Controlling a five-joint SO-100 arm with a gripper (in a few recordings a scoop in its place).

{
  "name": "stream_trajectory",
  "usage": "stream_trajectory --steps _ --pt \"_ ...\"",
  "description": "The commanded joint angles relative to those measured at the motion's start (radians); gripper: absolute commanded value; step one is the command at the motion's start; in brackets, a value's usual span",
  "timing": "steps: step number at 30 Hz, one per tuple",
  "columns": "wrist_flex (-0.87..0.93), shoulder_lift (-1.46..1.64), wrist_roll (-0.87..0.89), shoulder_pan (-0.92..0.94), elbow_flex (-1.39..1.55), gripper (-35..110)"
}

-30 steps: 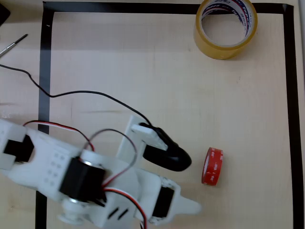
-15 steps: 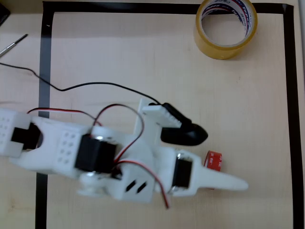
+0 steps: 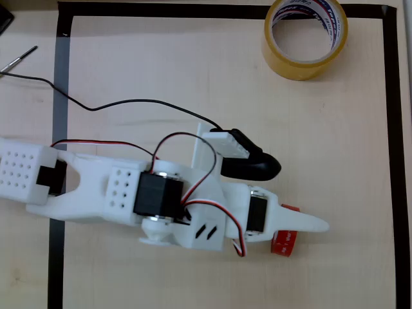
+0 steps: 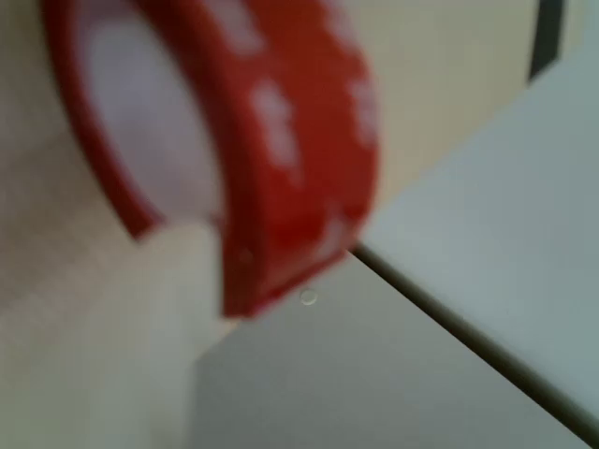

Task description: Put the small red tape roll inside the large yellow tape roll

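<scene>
Pincer [image 3: 293, 225] half hides the small red tape roll [image 3: 284, 242]; its grip can't be judged.

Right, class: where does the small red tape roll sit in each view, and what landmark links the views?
Overhead view: small red tape roll, lower right, partly under the white gripper.
Wrist view: small red tape roll, upper left, close and blurred.
Shared landmark: black tape border.
</scene>
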Motion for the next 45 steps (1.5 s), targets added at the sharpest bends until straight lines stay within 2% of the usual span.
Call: stream_trajectory --steps 1,13,16,19,21,35,39,45 --pt "-0.018 0.032 0.012 0.009 -0.041 35" --pt "-0.118 -0.055 0.008 0.034 -0.041 29" --pt "-0.146 -0.061 0.006 0.040 -0.041 20" --pt "-0.160 -0.060 0.011 0.046 -0.041 4" --pt "-0.161 -0.058 0.011 0.051 -0.041 0" --pt "-0.100 -0.031 0.009 0.049 -0.041 0" --pt "0.048 0.095 0.012 -0.029 -0.041 0" --pt "0.140 0.376 0.008 -0.213 -0.041 0"
